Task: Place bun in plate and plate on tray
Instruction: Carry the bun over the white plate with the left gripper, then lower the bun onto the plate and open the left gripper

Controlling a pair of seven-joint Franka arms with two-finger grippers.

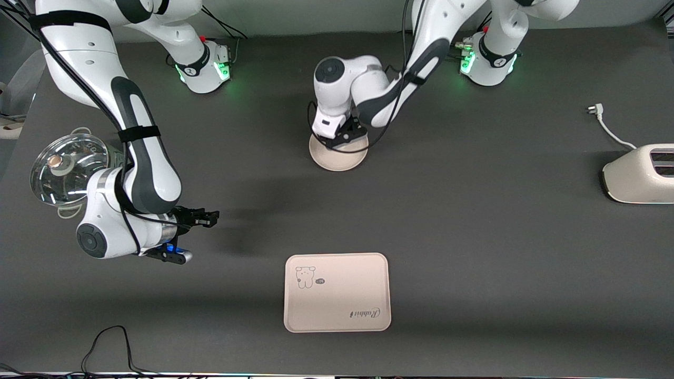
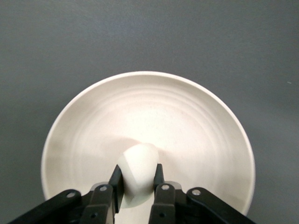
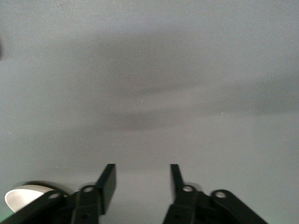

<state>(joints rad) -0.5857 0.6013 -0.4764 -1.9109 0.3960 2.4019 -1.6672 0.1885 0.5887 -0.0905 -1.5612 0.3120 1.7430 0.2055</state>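
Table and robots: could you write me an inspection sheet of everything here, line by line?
Surface: dark grey table, no spills seen.
Job's things: bun held over the plate; whether it touches the dish cannot be told. Tray bare, nearer the front camera than the plate.
Clutter: glass lid toward the right arm's end; white toaster toward the left arm's end.
Grippers: left gripper shut on the bun over the plate; right gripper open, empty, waiting over bare table.
Cables: toaster cord and plug loose on the table; black cable at the table edge nearest the front camera.
Surroundings: pale wall behind the table, objects past its far corners.
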